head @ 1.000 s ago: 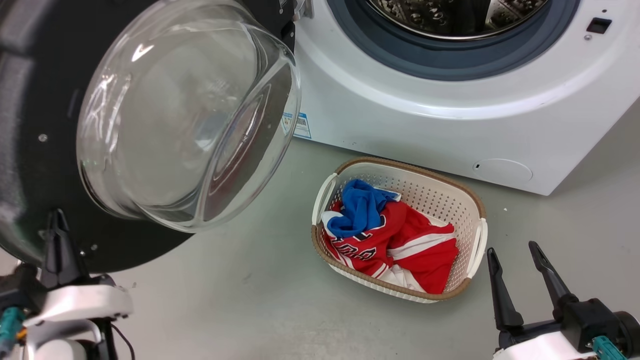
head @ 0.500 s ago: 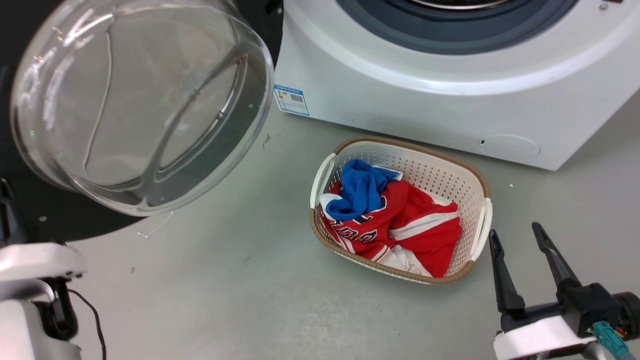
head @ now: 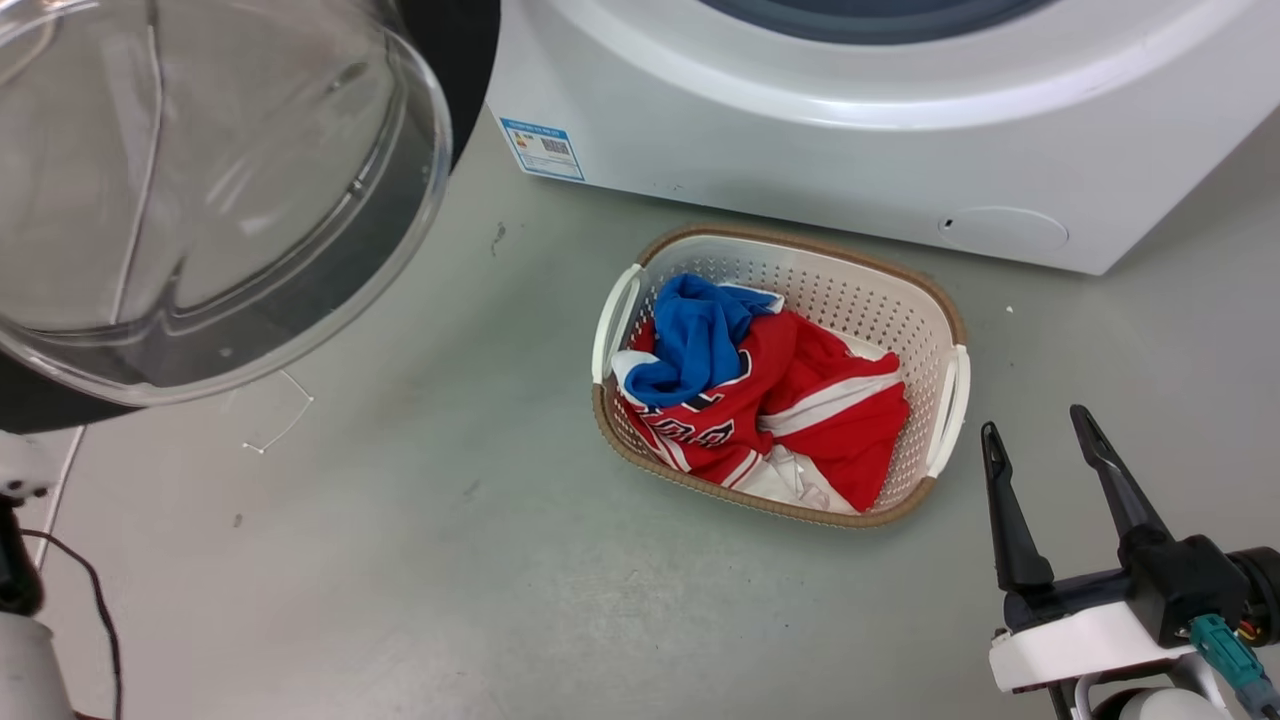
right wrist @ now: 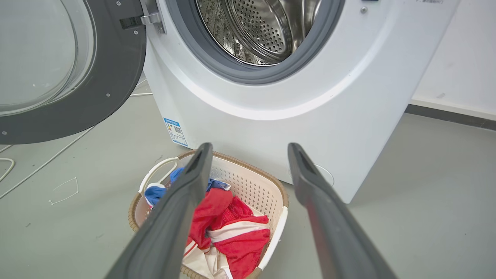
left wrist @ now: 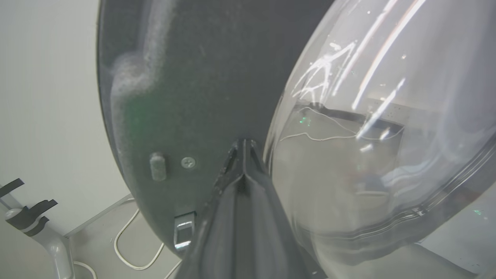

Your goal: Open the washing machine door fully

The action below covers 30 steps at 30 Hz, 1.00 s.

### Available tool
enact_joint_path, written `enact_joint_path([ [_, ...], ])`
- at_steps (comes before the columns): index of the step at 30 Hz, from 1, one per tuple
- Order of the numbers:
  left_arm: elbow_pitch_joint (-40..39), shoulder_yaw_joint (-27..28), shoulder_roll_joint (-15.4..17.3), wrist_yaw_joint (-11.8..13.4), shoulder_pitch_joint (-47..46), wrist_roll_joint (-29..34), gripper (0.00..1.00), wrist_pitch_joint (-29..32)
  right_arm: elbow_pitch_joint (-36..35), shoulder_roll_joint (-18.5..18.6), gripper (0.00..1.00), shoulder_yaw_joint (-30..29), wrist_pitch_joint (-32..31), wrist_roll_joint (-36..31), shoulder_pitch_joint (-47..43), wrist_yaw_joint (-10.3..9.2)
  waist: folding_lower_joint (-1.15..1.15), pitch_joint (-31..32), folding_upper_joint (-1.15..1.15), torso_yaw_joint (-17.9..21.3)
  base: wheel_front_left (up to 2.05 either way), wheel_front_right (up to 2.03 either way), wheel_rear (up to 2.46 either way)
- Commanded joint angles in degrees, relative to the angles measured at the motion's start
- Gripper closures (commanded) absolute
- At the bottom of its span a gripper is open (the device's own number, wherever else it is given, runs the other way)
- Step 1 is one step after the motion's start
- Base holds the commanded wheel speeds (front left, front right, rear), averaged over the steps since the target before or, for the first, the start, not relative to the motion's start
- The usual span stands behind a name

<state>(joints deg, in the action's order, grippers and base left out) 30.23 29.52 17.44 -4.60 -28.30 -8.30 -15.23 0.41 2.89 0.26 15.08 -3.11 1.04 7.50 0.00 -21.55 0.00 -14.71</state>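
The washing machine door (right wrist: 54,66) stands swung wide to the left of the washing machine (right wrist: 302,116), carried on its metal hinge (right wrist: 149,18); the perforated steel drum (right wrist: 267,27) lies exposed inside the grey rubber ring (right wrist: 252,75); the left gripper (left wrist: 243,146), fingers pressed together with nothing between them, points at the door's black rim just beside the clear glass bowl (left wrist: 379,135), though whether the tips touch it cannot be told; the right gripper (head: 1035,420) hangs low at the right, fingers spread and empty, near a white laundry basket (head: 880,300) on the grey floor (head: 450,560); red and blue clothes (head: 790,400) lie heaped in the basket, which sits just in front of the machine; a blue-white sticker (head: 541,148) marks the machine's lower corner.
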Motion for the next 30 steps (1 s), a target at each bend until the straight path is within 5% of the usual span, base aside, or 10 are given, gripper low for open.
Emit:
enact_joint_path([
  [1, 1.4, 0.2, 1.2, -0.4, -1.8, 0.3, 1.00, 0.1, -0.1, -0.1, 0.00, -0.1, 0.1, -0.4, 0.7, -0.02, 0.00, -0.7, 0.00, 0.4, 0.00, 0.00, 0.00],
  [16, 6.6, 1.7, 3.5, -1.6, -3.9, 1.6, 1.00, 0.1, 0.3, -0.1, 0.00, -0.1, 0.1, 0.4, 0.4, -0.02, 0.00, 0.4, 0.00, 1.2, 0.00, 0.00, 0.00],
  [30, -3.2, -0.3, -0.1, -2.6, 6.3, 4.7, 1.00, 0.1, 1.0, -0.1, 0.00, 0.3, 0.1, 3.7, -3.3, -0.02, 0.00, 10.5, 0.00, 0.9, 0.00, 0.00, 0.00],
])
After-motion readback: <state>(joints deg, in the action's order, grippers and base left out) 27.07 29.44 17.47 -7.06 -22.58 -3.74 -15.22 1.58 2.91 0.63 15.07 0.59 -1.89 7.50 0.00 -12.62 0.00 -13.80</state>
